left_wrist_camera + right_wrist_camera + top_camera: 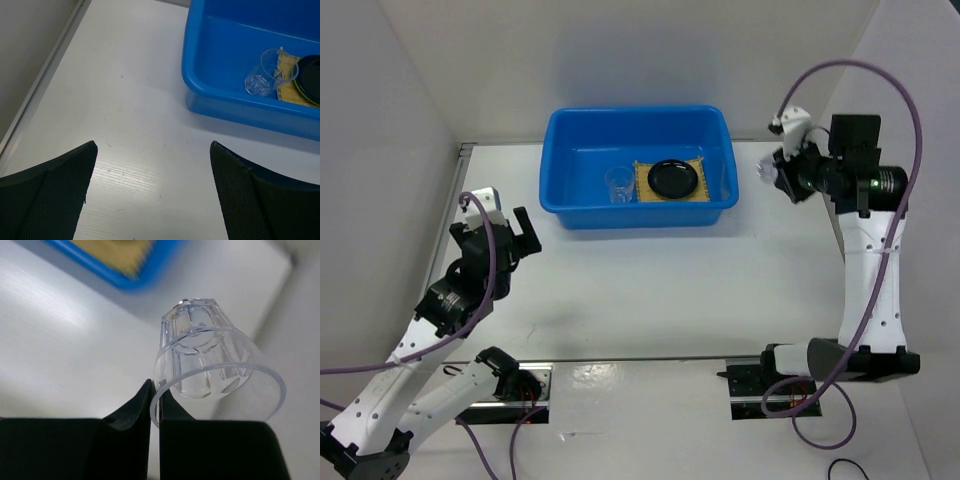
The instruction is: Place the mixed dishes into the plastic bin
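The left arm [420, 345] and right arm [872, 280] are white with black joints. A thin purple cable [912, 130] runs along each. Each arm stands on a black base [750, 385]. The left pincer [152, 192] has black fingers [50, 205] with tiny bumps. The right pincer [154, 407] is black too. A tiny green light [873, 183] glows on the right arm.

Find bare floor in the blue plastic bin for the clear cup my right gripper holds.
Free: the blue plastic bin's floor between its left wall and the standing clear cup. Crowded: centre-right, tan woven mat carrying the black round dish.
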